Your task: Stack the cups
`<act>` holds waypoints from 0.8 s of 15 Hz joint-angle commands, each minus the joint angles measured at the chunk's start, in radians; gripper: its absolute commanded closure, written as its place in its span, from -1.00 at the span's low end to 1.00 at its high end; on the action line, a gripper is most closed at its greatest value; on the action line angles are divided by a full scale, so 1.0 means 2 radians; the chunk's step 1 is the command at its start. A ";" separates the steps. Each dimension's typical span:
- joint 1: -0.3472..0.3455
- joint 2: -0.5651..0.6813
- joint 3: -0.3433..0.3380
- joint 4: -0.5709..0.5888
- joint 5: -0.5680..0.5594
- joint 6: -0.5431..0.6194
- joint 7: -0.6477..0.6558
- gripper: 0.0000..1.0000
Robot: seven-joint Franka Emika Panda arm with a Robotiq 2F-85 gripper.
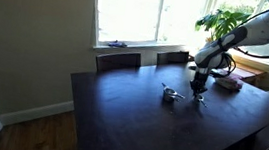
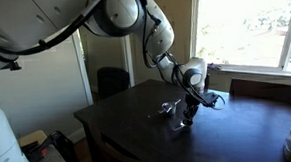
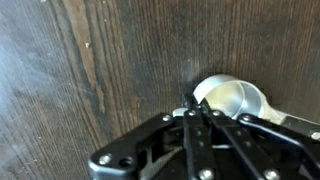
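Pincer (image 3: 194,108) jaws stand all but closed, tips down against the left rim of a shiny round silver metal cup (image 3: 232,98) with a flat handle. Only the wrist view shows this, and the thin rim is most likely nipped between them. In both exterior views the pincer (image 1: 199,92) (image 2: 188,117) sits low over the dark wooden table (image 1: 120,119), with a small stack of silver cups standing a little way beside it. A pinkish plastic package (image 1: 230,84) and a leafy green plant (image 1: 223,22) stand beyond, well apart.
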 commanded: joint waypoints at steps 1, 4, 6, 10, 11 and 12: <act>0.005 -0.021 0.006 0.003 0.002 -0.037 -0.017 0.94; 0.013 -0.031 0.011 0.007 0.003 -0.045 -0.020 0.94; 0.020 -0.040 0.016 0.007 0.003 -0.040 -0.022 0.94; 0.044 -0.048 0.023 0.018 -0.001 -0.036 -0.023 0.95; 0.051 -0.048 0.023 0.019 -0.004 -0.035 -0.023 0.94; 0.058 -0.047 0.023 0.022 -0.005 -0.034 -0.024 0.94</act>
